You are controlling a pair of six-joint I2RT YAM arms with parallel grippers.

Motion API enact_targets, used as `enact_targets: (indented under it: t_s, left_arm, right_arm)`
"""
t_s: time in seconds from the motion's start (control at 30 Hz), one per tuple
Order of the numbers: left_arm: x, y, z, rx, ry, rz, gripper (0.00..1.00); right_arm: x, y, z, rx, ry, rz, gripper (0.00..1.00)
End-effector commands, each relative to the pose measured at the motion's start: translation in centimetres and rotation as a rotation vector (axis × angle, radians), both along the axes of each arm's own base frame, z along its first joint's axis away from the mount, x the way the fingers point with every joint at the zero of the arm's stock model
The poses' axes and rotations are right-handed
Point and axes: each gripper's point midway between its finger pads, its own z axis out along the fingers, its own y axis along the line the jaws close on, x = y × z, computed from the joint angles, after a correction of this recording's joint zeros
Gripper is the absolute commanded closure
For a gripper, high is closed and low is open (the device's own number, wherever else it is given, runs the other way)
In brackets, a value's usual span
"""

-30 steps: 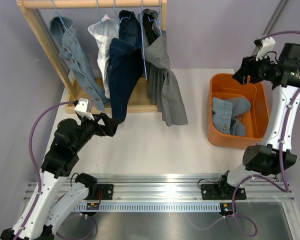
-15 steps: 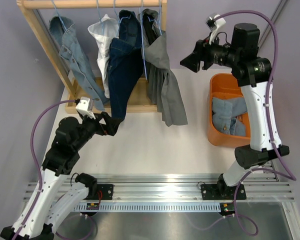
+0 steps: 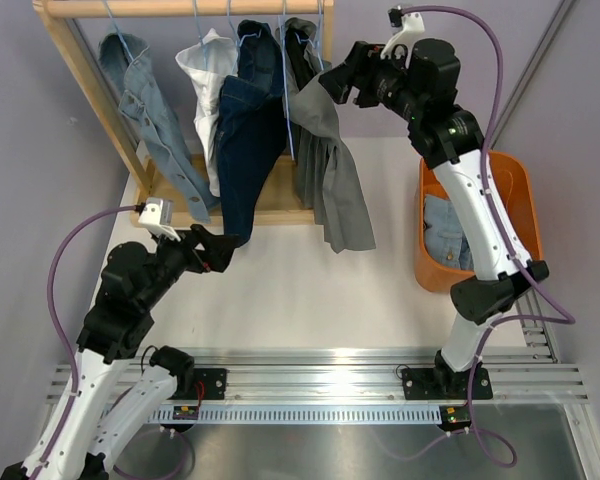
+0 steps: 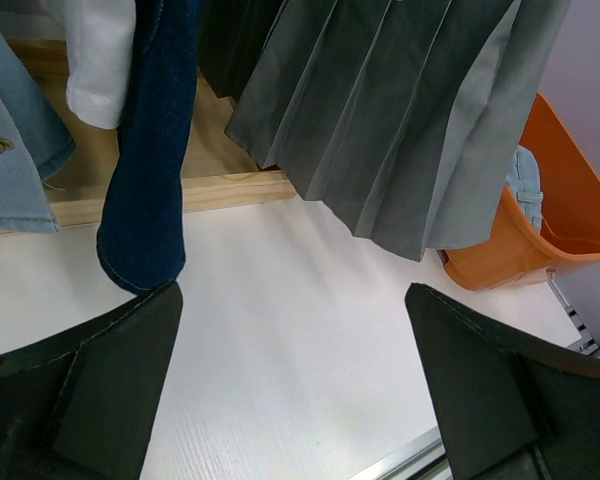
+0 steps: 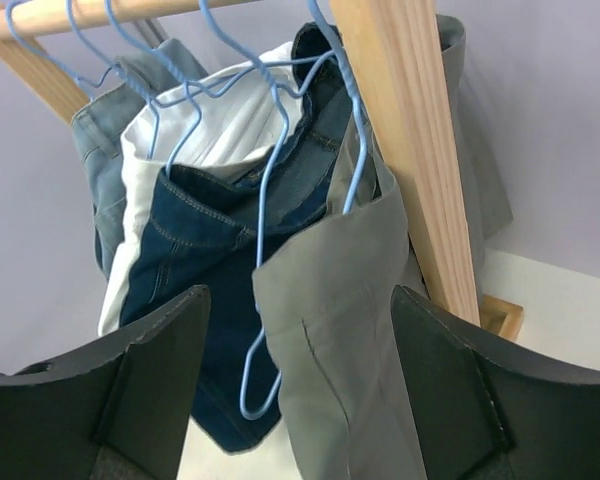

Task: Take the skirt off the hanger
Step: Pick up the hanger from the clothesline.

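Your right gripper (image 3: 336, 82), jaws spread wide and empty, is the nearer one. The grey pleated fabric skirt (image 5: 330, 300) hangs just ahead of it on a thin blue wire hanger (image 5: 360, 140), long axis running straight down. Your left gripper (image 3: 218, 250), equally spread, waits low, with the hem ahead and to its right.

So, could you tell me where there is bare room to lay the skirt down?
The white tabletop is bare from the hanging skirt to the near rail, between the left gripper and the orange bin. The rack is packed with garments; the bin holds denim.
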Motion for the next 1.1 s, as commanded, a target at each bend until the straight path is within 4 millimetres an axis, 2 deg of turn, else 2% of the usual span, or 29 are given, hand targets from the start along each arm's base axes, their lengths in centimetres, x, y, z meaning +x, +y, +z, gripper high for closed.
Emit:
enact_targets:
  t_s: [0.0,0.07,0.23,0.33,0.37,0.47,0.57,0.7,0.73,0.77,1.07]
  left_arm:
    - [-0.2,0.5,1.9,-0.031,-0.046,0.028,0.01]
    - [-0.5,0.6,1.9,-0.028,-0.046,0.029,0.01]
    - [-0.9,1.1,1.1,-0.027,-0.045,0.042,0.01]
    - [-1.2,1.1,1.0,-0.025,-0.044,0.04,0.01]
    - [-1.2,1.2,1.1,-0.023,-0.047,0.043,0.01]
    - [-1.3,1.3,1.1,-0.018,-0.048,0.045,0.01]
    - [-1.5,1.4,1.5,-0.022,-0.056,0.044,0.01]
    - [-1.6,1.2,1.9,-0.034,-0.067,0.034,0.01]
    - [-1.6,1.1,2.0,-0.035,-0.068,0.029,0.01]
    - [-1.5,1.1,2.1,-0.037,-0.069,0.029,0.01]
    - [-1.3,0.6,2.8,-0.04,-0.09,0.006,0.01]
  right_arm:
    - [2.7,1.4,-0.3,0.058,-0.001,-0.075,0.21]
    - [3.4,1.7,-1.6,0.046,0.023,-0.091,0.23]
    - [4.3,2.2,-2.9,0.024,0.028,-0.131,0.29]
    - [4.9,2.5,-4.2,0.002,0.04,-0.143,0.36]
    - [5.1,2.7,-4.8,-0.005,0.051,-0.14,0.42]
    - [5.3,3.2,-6.2,-0.016,0.075,-0.125,0.51]
    - [5.2,3.5,-6.4,-0.018,0.076,-0.118,0.65]
    - [4.8,3.4,-4.9,-0.017,0.022,-0.101,0.87]
    - [4.6,3.5,-4.0,-0.006,-0.005,-0.094,0.97]
    - [4.4,3.4,-3.4,-0.003,-0.022,-0.087,1.0]
    - [2.6,2.5,3.1,0.022,-0.201,-0.082,1.0]
